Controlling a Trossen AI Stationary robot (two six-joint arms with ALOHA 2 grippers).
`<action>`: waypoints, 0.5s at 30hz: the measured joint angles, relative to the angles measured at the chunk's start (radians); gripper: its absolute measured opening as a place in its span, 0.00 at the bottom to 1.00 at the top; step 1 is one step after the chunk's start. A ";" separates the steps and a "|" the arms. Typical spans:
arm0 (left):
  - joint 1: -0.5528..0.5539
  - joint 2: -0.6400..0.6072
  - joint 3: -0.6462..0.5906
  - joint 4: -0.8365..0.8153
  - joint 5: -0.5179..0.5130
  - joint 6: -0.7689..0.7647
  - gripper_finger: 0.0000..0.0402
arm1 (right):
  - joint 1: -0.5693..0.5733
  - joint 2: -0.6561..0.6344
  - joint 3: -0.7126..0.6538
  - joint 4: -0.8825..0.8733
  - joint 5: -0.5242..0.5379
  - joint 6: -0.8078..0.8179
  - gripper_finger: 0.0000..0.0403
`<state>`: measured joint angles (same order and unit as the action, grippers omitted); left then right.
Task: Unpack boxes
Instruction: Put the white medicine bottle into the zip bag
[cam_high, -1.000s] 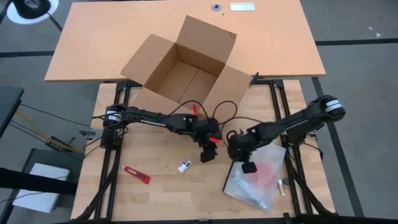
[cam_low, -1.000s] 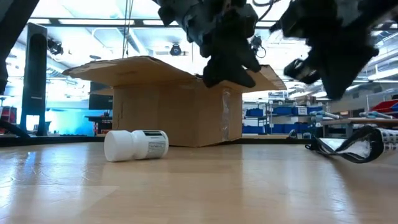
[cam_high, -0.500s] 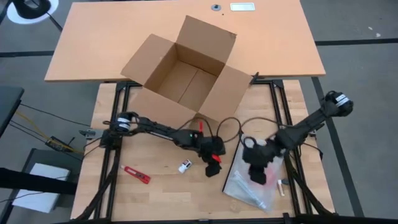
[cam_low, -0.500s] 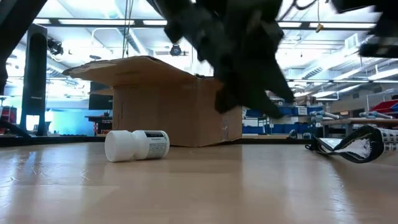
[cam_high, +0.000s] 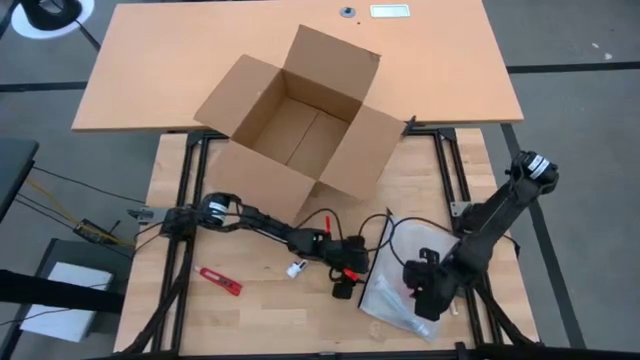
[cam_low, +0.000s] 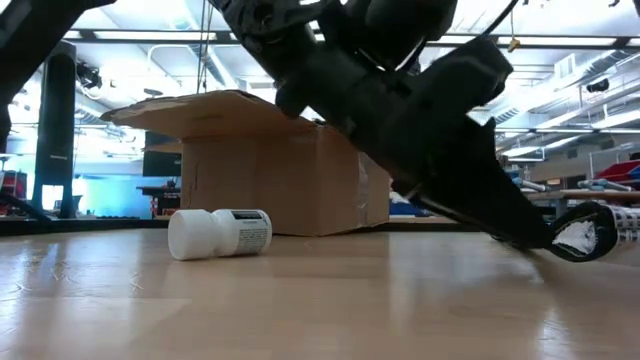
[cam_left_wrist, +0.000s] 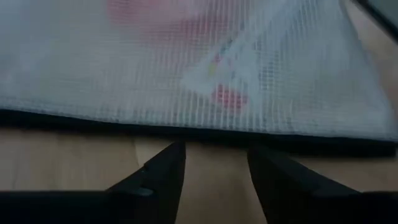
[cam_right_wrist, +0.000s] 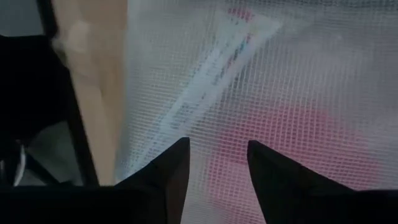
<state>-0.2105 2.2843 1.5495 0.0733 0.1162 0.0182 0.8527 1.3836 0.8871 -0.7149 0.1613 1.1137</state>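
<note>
The brown cardboard box (cam_high: 290, 120) stands open, flaps spread, its base straddling the far table and the near wooden one; the low view shows its side (cam_low: 270, 175). A white mesh bag with black edging (cam_high: 400, 300) lies flat at the near right, red and white items inside. My left gripper (cam_high: 343, 290) is open, low over the wood, its fingers just short of the bag's black edge (cam_left_wrist: 186, 127). My right gripper (cam_high: 425, 302) is open above the bag's mesh (cam_right_wrist: 298, 112), fingers pointing steeply down. Whether either touches the bag does not show.
A small white bottle (cam_high: 296, 268) lies on its side on the wood near the left arm, also in the low view (cam_low: 218, 233). A red utility knife (cam_high: 218, 281) lies at the near left. Cables loop between the arms (cam_high: 375, 225).
My left gripper has come down and toward the table's near right, ending low beside the bag's edge. My right gripper has swung toward the near right edge, from beside the left gripper to over the bag, and its wrist has rolled. The box and bottle have stayed put.
</note>
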 joint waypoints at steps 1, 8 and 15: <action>-0.001 0.001 0.000 -0.006 0.000 0.000 0.46 | 0.005 0.010 0.000 0.000 0.004 0.007 0.41; -0.003 0.001 -0.001 0.153 0.014 -0.080 0.46 | 0.011 0.039 0.001 0.042 0.127 0.009 0.40; -0.003 0.001 -0.001 0.404 0.062 -0.183 0.46 | -0.025 -0.002 0.001 0.066 0.191 -0.098 0.41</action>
<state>-0.2134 2.2848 1.5490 0.4771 0.1784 -0.1647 0.8279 1.3812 0.8879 -0.6484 0.3526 1.0154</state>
